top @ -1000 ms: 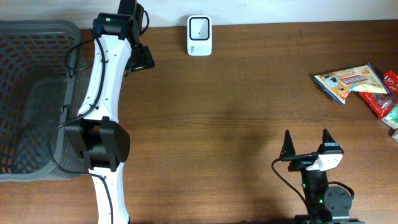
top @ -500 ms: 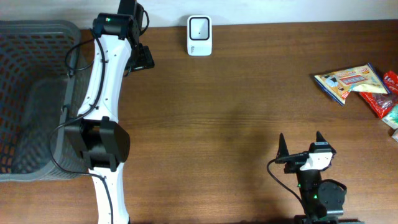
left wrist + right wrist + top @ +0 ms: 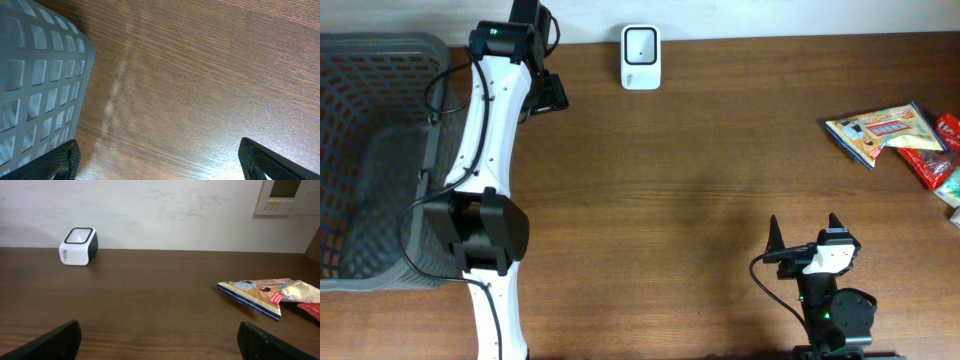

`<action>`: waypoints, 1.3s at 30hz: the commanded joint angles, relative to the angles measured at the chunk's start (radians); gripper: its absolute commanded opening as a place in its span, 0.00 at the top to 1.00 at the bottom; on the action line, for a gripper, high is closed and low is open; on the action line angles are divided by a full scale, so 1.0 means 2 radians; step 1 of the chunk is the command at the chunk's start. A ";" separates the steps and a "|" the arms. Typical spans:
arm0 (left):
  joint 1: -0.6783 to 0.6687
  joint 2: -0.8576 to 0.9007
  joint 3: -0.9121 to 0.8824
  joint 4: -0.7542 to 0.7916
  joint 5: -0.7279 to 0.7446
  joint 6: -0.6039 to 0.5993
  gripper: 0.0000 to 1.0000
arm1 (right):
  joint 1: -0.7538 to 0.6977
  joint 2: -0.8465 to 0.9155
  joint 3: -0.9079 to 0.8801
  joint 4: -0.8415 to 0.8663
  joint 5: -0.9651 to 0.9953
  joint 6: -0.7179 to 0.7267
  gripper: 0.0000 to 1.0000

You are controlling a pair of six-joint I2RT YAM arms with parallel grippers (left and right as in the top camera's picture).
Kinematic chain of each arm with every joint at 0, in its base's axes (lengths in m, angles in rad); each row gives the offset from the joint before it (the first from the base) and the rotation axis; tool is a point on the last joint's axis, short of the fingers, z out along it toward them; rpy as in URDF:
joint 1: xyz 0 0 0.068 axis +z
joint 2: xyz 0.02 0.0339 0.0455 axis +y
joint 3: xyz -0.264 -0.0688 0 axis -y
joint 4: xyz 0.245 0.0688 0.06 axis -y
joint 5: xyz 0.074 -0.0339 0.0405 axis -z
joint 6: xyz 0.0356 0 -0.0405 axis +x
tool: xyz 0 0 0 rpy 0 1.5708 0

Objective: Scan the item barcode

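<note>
Right gripper (image 3: pixel 805 232), at the near edge of the table (image 3: pixel 670 200): jaws wide apart, empty. Snack packet (image 3: pixel 878 128) lies flat, well ahead and to its right, apart from it; its barcode cannot be made out. Red packets (image 3: pixel 928 165) beside it are cut off by the frame. Far edge: scanner (image 3: pixel 641 57). Left gripper (image 3: pixel 159 162) is spread and empty, beside the basket (image 3: pixel 380 45).

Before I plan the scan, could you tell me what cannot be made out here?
- Barcode on the blue snack packet: too small, overhead and right wrist views.
- Red packets: cut by the right edge, both those views.
- Basket interior: left part cut by the overhead edge.
</note>
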 commanded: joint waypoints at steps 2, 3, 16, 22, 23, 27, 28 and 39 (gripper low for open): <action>0.001 -0.004 -0.002 -0.001 0.000 -0.006 0.01 | -0.002 -0.005 -0.005 -0.001 0.006 0.002 0.01; 0.001 -0.004 -0.002 -0.001 0.000 -0.006 0.01 | -0.002 -0.005 -0.005 -0.001 0.006 0.002 0.01; 0.000 -0.014 -0.002 -0.010 0.013 -0.006 0.01 | -0.002 -0.005 -0.005 -0.001 0.006 0.002 0.01; -0.054 -0.112 -0.002 0.067 0.050 0.030 0.01 | -0.002 -0.005 -0.005 -0.001 0.006 0.002 0.01; -0.070 -0.129 -0.002 0.085 0.049 0.057 0.01 | -0.002 -0.005 -0.005 -0.001 0.006 0.002 0.01; -0.131 -0.203 -0.050 0.153 -0.007 0.132 0.01 | -0.002 -0.005 -0.005 -0.001 0.006 0.002 0.01; -0.135 -0.223 -0.081 0.166 -0.007 0.131 0.01 | -0.002 -0.005 -0.005 -0.001 0.006 0.002 0.01; -0.166 -0.527 -0.618 0.471 0.026 0.188 0.01 | -0.002 -0.005 -0.005 -0.001 0.006 0.002 0.01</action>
